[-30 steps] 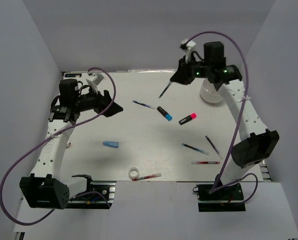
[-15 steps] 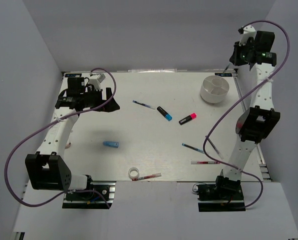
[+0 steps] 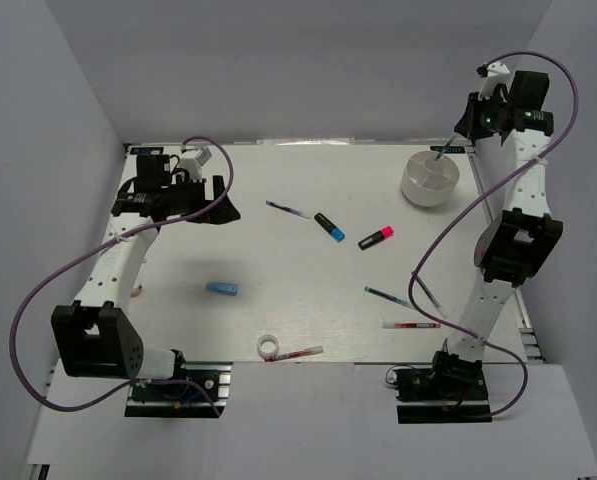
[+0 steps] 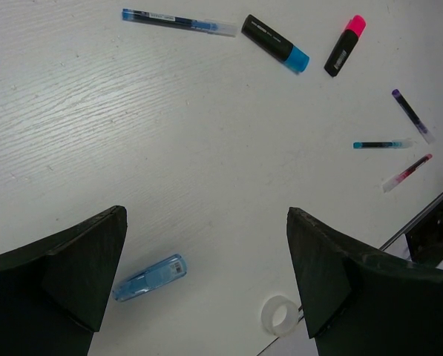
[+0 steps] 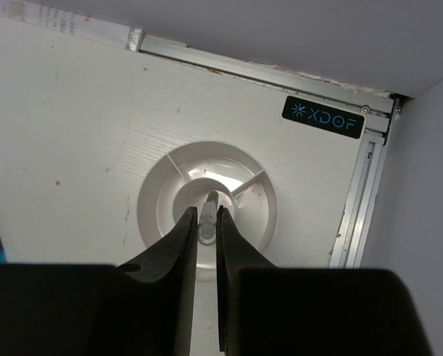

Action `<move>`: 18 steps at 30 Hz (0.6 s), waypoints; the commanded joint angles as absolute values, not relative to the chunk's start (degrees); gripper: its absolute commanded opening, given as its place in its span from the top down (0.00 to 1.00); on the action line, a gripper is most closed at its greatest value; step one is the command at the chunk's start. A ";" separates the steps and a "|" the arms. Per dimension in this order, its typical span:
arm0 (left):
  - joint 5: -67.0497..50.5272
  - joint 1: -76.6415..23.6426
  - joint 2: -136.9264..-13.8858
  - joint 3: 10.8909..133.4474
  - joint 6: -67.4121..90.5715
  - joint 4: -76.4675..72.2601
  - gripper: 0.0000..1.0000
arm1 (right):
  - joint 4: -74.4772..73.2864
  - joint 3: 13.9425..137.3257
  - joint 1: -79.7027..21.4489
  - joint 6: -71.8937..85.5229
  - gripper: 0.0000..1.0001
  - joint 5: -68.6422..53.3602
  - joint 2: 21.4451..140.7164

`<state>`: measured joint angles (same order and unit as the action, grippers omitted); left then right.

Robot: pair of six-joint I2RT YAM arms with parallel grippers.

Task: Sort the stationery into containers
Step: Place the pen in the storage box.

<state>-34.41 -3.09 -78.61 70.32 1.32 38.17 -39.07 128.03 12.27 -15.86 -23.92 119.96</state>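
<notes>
My right gripper [image 3: 460, 133] is shut on a thin pen [image 3: 445, 148] and holds it, tip down, above the round white divided dish [image 3: 418, 190]. In the right wrist view the pen [image 5: 205, 219] sits between the closed fingers, over the dish's [image 5: 153, 200] centre. My left gripper [image 3: 222, 210] is open and empty, raised over the table's left side. Below it lie a light-blue tube [image 4: 148, 277] and a white tape ring [image 4: 279, 315]. A dark-blue pen [image 3: 289, 210], a blue-capped marker [image 3: 329, 227] and a pink-capped marker [image 3: 376, 237] lie mid-table.
Two thin dark pens [image 3: 390, 297] [image 3: 427, 293] and a red pen [image 3: 411, 325] lie at the right front. Another red pen [image 3: 300, 352] lies beside the tape ring [image 3: 269, 347] at the front edge. A metal rail [image 5: 358, 193] borders the table right of the dish.
My right arm swung from the back middle to the back right corner with the pen, and the pen now hangs over the dish. My left gripper drew back slightly to the left.
</notes>
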 commanded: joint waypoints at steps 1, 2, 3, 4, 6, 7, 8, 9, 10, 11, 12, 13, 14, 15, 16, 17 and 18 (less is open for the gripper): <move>-33.93 -2.99 -78.05 71.19 0.97 38.23 0.02 | -38.76 127.88 12.57 -16.00 1.00 -26.72 117.68; -33.58 -2.99 -78.05 71.19 1.05 38.49 0.02 | -39.11 127.97 12.57 -16.17 1.00 -26.89 117.51; -33.49 -2.99 -77.96 71.10 0.97 38.58 0.02 | -39.46 127.88 12.66 -16.87 1.00 -26.89 117.34; -33.49 -2.99 -77.96 71.02 0.79 38.58 0.02 | -39.55 127.01 12.57 -17.05 1.00 -26.72 117.16; -33.75 -2.99 -77.78 70.32 0.70 38.41 0.02 | -39.38 125.69 12.57 -17.57 1.00 -26.72 116.28; -33.84 -2.99 -77.61 70.14 0.62 38.41 0.02 | -39.38 125.07 12.57 -17.93 1.00 -26.63 116.19; -34.19 -2.99 -77.61 69.88 0.62 38.23 0.02 | -39.38 124.02 12.48 -18.19 1.00 -26.54 116.02; -32.88 -2.99 -77.52 69.70 1.75 38.06 0.02 | -39.55 123.75 12.39 -18.45 0.99 -26.54 116.10; -31.13 -2.99 -77.26 69.18 3.32 37.53 0.02 | -39.64 123.58 12.39 -18.63 0.91 -26.54 116.28; -29.11 -2.99 -77.34 69.08 5.08 37.27 0.02 | -39.99 123.66 12.57 -18.72 0.82 -26.54 116.80; -24.74 -2.99 -77.43 69.26 7.88 37.44 0.02 | -40.08 123.75 12.48 -18.72 0.78 -26.46 116.89; -23.65 -2.99 -77.43 69.69 8.52 37.96 0.02 | -40.17 123.84 12.65 -18.81 0.70 -26.54 117.33; -23.03 -2.99 -77.34 69.96 8.61 38.32 0.02 | -40.17 123.84 12.40 -18.72 0.67 -26.37 117.42; -21.72 -2.99 -77.34 70.13 9.14 38.67 0.02 | -40.08 124.01 12.48 -18.72 0.64 -26.45 117.51; -21.19 -2.99 -77.08 70.31 9.49 39.11 0.02 | -40.08 124.01 12.39 -18.89 0.58 -26.54 117.42; -21.27 -2.99 -76.56 70.05 10.01 39.02 0.02 | -40.08 123.93 12.39 -18.90 0.54 -26.54 117.51; -21.79 -2.99 -75.94 69.61 10.19 38.41 0.02 | -40.17 123.93 12.39 -18.81 0.49 -26.63 117.42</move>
<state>-24.51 -3.09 -78.54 69.73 7.62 38.59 -40.60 123.42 12.29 -18.33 -25.71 119.24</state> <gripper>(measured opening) 0.978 0.489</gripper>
